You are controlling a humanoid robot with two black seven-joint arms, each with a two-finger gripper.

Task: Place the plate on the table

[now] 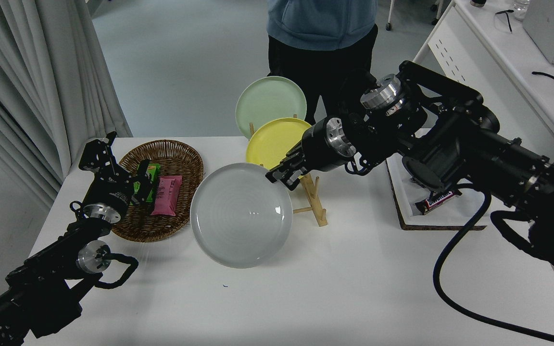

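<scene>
Grey plate pinched at rim, tilted over counter

Grey plate is round, plain, light grey, glossy, with a shallow raised rim and faint concentric rings in the well. It's same size as the yellow plate and green plate, which stand in the wooden rack behind it.

Position: tilted, face toward camera, just in front-left of the rack, right of the basket. Lower edge's height over the counter is unclear; can't tell if it touches.

Right tool is clamped on the plate's upper-right rim. Left tool is parked lower left over the basket, fingers apart, holding nothing.

Handling, my read:
- rigid, looks ceramic or melamine, so moderate weight
- all that weight hangs off one edge grip, so expect torque at the pinch
- glossy glaze = slippery; could rotate or slide out of the fingers
- chips or cracks if dropped from the tilt
- the rim is the only sensible hold; the raised lip gives the fingers something to bite
- lay it down low and slow, lower edge first, before letting go

A person stands at the far side
</scene>
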